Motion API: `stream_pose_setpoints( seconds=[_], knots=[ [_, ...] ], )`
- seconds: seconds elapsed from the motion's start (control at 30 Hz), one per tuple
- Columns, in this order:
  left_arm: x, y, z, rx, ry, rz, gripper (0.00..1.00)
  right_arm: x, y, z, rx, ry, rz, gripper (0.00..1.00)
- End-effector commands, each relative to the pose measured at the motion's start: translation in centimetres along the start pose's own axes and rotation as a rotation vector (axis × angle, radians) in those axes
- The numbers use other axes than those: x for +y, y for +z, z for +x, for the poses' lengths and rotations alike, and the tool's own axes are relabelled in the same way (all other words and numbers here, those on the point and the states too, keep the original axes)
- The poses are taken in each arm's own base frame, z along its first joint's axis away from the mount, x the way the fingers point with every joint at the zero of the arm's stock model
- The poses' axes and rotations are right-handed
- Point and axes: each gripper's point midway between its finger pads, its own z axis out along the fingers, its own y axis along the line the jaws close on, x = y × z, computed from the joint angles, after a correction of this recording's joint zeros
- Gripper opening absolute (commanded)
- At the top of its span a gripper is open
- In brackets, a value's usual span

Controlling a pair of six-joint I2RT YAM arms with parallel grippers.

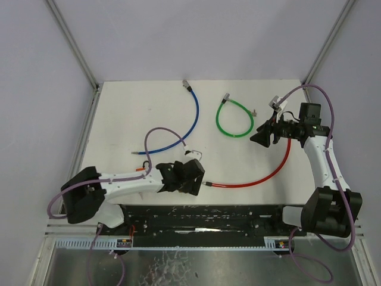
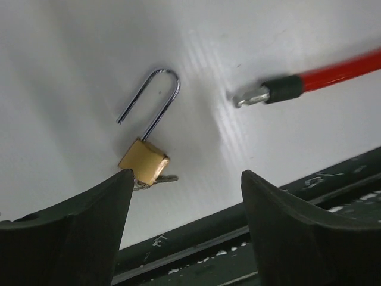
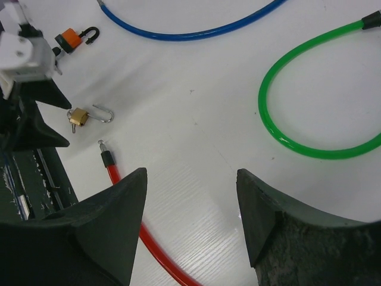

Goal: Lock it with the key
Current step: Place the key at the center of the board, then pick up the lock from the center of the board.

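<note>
A small brass padlock [image 2: 144, 161] lies on the white table with its steel shackle [image 2: 153, 98] swung open. A key [image 2: 167, 178] sticks out of its underside. My left gripper [image 2: 187, 179] hovers just short of the lock, open and empty, with its left fingertip [image 2: 122, 182] almost at the lock body. The top view shows this gripper [image 1: 189, 171] hiding the padlock. My right gripper [image 3: 190, 176] hangs open and empty over bare table at the far right [image 1: 260, 136]. From there the padlock [image 3: 78, 117] looks small and distant.
A red cable [image 1: 262, 176] curves between the two grippers, its metal-tipped end [image 2: 253, 95] close to the right of the lock. A green cable loop [image 1: 234, 119], a blue cable [image 1: 181, 122] and an orange padlock [image 3: 72, 40] lie farther out. The black rail [image 1: 208, 217] borders the near edge.
</note>
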Motion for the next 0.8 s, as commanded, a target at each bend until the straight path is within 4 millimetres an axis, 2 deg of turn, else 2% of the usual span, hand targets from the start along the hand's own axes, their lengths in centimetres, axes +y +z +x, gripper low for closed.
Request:
stream_pose_setpoints(
  seconds=[0.0,0.33,0.53,0.67,0.77],
  knots=[
    [2.8,0.7,2.6,0.1,0.126,-0.202,0.72,1.4,-0.1,-1.4,-0.042,-0.041,-0.041,0.68],
    [2.6,2.6,1.5,0.107,0.248,-0.213,0.69,1.8,-0.1,-1.4,-0.028,-0.072,-0.036,0.68],
    [3.3,2.3,1.7,0.144,0.207,-0.146,0.62,1.9,-0.1,-1.4,-0.027,-0.079,-0.034,0.67],
    [2.8,1.7,1.9,0.168,0.17,-0.072,0.54,1.8,-0.2,-1.5,-0.029,-0.081,-0.025,0.67],
    [3.0,1.6,2.0,0.174,0.168,-0.061,0.53,1.9,-0.1,-1.6,-0.031,-0.082,-0.029,0.67]
  ],
)
